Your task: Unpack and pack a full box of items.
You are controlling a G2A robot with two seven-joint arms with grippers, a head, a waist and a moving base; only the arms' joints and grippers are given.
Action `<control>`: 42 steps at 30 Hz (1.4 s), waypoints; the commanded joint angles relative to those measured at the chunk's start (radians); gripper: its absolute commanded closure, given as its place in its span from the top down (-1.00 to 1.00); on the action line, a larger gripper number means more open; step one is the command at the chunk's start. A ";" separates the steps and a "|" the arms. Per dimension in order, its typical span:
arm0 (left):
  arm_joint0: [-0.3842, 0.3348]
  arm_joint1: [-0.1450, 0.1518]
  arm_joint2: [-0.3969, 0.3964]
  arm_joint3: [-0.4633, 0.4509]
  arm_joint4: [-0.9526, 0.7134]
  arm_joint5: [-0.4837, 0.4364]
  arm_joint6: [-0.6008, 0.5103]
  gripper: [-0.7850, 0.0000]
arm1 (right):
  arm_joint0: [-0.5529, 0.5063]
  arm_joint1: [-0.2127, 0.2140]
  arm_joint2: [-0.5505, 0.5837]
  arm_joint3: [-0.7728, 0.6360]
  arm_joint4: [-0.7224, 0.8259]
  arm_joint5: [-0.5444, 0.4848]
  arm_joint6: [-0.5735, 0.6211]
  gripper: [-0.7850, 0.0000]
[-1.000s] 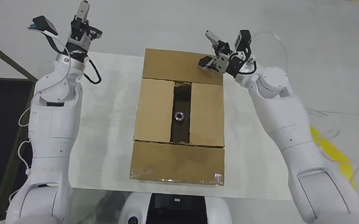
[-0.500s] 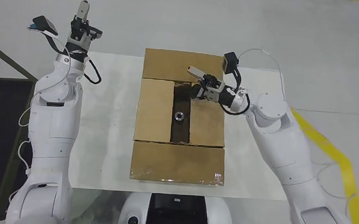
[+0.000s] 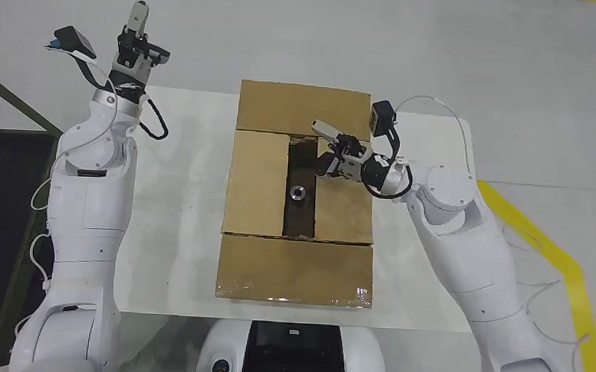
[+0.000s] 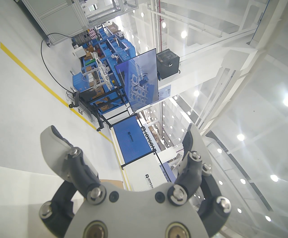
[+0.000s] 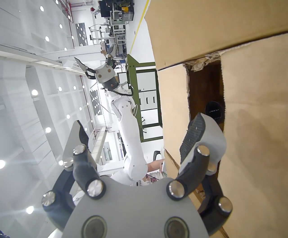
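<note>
One box (image 3: 298, 191) sits in the middle of the table (image 3: 178, 181). I count four flaps. The far flap (image 3: 303, 109) and the near flap (image 3: 294, 269) are folded out flat. The left flap (image 3: 256, 182) and the right flap (image 3: 344, 193) are folded in over the top, with a dark gap (image 3: 301, 186) between them. Through that gap I can see one small round item (image 3: 296, 193) lying inside; whatever else the box holds is hidden under the flaps.

There are two grippers, both with fingers apart and holding nothing. The right gripper (image 3: 325, 145) is over the far end of the gap, beside the inner edge of the right flap. In its wrist view one ridged finger (image 5: 198, 135) lies across the gap and that flap's edge, but I cannot tell whether it touches the cardboard. The left gripper (image 3: 135, 24) is raised past the table's far left corner, well apart from the box, and its wrist view looks out into the hall.

A second ago the right gripper was out beyond the box's far right corner. It has since swung in over the box and come slightly nearer along the gap. The left arm, the box and the item have not shifted.
</note>
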 commanded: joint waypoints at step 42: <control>-0.001 0.089 -0.129 0.054 -0.277 0.150 -0.999 1.00 | -0.144 0.019 -0.099 -0.264 -0.151 0.088 0.017 1.00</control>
